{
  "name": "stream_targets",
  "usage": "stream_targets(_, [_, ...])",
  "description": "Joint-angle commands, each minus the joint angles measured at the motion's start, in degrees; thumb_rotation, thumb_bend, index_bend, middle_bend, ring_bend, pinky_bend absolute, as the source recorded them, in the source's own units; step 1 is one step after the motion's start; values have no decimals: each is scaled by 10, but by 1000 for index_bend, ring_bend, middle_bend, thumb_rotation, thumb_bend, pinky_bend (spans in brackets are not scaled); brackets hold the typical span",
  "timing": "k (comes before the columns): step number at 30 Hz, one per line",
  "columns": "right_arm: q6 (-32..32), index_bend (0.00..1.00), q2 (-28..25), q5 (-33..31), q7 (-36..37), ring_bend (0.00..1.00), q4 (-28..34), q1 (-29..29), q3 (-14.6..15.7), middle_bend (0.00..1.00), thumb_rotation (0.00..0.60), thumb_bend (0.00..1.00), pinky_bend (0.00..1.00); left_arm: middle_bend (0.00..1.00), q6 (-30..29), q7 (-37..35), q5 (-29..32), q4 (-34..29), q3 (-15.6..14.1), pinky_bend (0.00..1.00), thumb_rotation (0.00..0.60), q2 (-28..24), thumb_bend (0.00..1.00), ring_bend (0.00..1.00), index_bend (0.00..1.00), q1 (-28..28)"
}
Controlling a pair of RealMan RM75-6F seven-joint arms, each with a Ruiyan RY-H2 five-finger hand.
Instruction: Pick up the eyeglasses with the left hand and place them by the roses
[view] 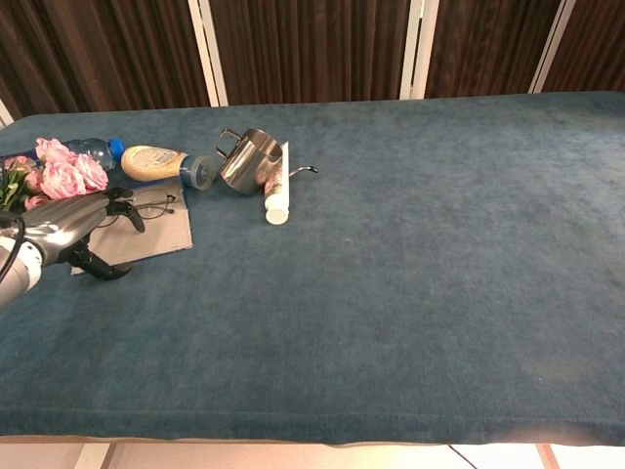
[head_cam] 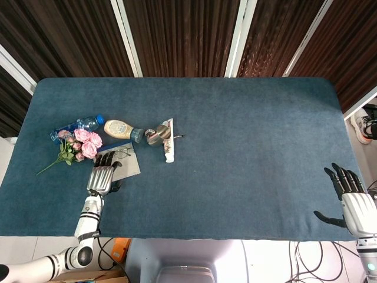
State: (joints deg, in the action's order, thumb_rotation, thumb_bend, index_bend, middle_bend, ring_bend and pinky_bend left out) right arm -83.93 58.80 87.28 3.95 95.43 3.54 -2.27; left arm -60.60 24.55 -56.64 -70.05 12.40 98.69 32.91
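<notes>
Head view shows the right hand (head_cam: 352, 197) at the near right edge of the table (head_cam: 235, 147), fingers spread, holding nothing. Further left, the left hand (head_cam: 102, 175) lies flat over a grey book (view: 146, 233), released, fingers apart, tips just beside the eyeglasses (view: 146, 207), which rest on the book's far part. Beyond lie the roses (head_cam: 84, 144), a sauce bottle (head_cam: 121, 129), a water bottle (head_cam: 76, 126), a metal cup (head_cam: 156, 135) and a tube (head_cam: 169, 144).
</notes>
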Motion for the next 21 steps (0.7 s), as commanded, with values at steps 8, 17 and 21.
stream_targets(8, [0,0,-1,1,3,0,0,0,0,0,600,151,0,0,14,19,21,-2,-1,16,600,-5,307,0,325,5])
stream_targets(17, [1,0,0,1,1,0,0,1,0,0,600,151,0,0,16,40,33,-26,-3,15,600,-21,306,0,320,9])
stream_targets(21, [2,0,0,1,2,0,0,1,1,0,600,151,0,0,26,59,51,-29,-3,16,600,-28,308,0,320,16])
